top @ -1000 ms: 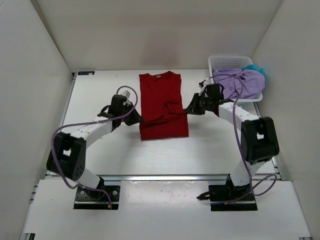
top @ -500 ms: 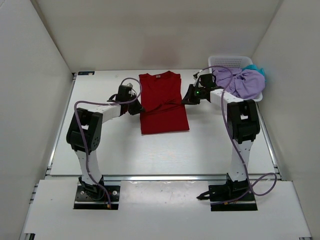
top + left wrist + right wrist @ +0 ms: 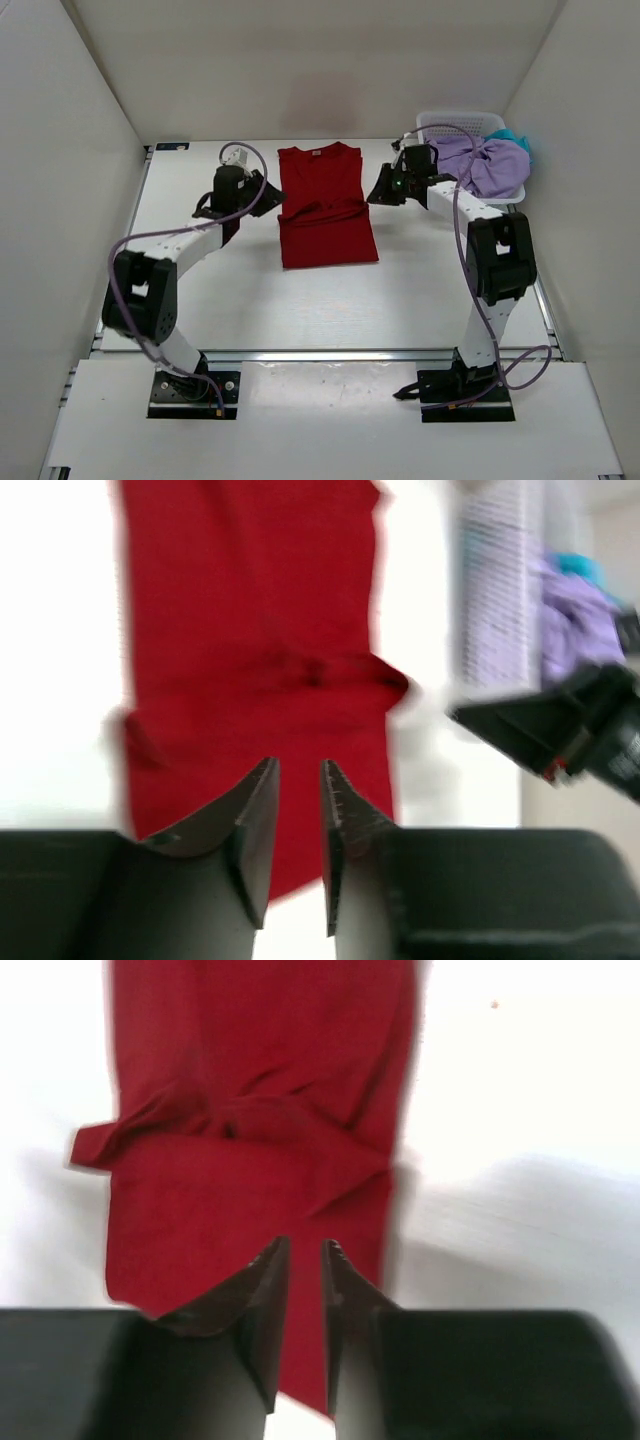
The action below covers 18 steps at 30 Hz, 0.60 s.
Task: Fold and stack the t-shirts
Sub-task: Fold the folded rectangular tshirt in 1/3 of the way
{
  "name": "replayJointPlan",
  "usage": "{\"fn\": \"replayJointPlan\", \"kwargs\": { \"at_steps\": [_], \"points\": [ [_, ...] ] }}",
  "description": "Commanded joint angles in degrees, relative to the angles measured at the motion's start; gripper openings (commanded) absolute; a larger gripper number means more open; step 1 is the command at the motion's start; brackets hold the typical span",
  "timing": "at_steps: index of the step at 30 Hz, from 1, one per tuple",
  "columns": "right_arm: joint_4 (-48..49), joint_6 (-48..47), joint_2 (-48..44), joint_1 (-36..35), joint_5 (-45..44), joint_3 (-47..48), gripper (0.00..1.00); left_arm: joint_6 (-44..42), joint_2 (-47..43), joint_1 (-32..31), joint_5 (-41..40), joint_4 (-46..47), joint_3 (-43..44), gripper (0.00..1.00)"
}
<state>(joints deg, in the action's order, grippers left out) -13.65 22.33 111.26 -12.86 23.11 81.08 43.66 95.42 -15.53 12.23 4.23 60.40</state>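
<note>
Three t-shirts. Red t-shirt (image 3: 327, 205): flat on the surface (image 3: 420, 280), sides folded in, a bunched ridge across its middle. Lavender t-shirt (image 3: 485, 165) and teal t-shirt (image 3: 512, 135): heaped in the basket (image 3: 455, 122), far right. Left fingers (image 3: 268, 785) and right fingers (image 3: 278, 1265): slightly parted, empty, flanking the red one. Risk: snagging that ridge would likely drag the fold open. Obstruction: the basket rim crowds the right arm.

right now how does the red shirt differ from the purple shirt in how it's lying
The red shirt lies flat on the table, sides folded in to a narrow rectangle; the purple shirt is bunched in a wrinkled heap. The red shirt lies alone at mid-table; the purple shirt sits in the white basket at the far right corner, teal cloth peeking out beside it. Both are plain, single-coloured cloth.
</note>
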Motion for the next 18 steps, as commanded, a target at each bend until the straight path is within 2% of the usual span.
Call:
{"fn": "replayJointPlan", "kwargs": {
  "at_steps": [1,3,6,10,18],
  "points": [
    [6.44,-0.36,-5.62,-3.48,-2.11,-2.58,0.02,1.42,-6.02,-5.73,-1.06,5.95,-7.12,0.32],
    [6.79,-0.18,-4.05,-5.93,0.43,-2.86,0.0,2.65,-5.59,-10.03,-1.07,8.85,-12.47,0.3],
    [5.4,-1.05,-0.62,-9.1,0.62,-0.75,0.0,4.94,-2.71,-12.24,-0.19,12.72,-17.15,0.28],
    [4.25,-2.02,3.16,-12.09,1.76,1.71,0.0,4.77,0.64,-12.25,0.08,13.78,-20.14,0.25],
    [2.49,-2.46,11.25,-14.74,1.14,7.34,0.0,3.28,0.12,-12.07,0.25,15.37,-25.24,0.25]
  ]
}}
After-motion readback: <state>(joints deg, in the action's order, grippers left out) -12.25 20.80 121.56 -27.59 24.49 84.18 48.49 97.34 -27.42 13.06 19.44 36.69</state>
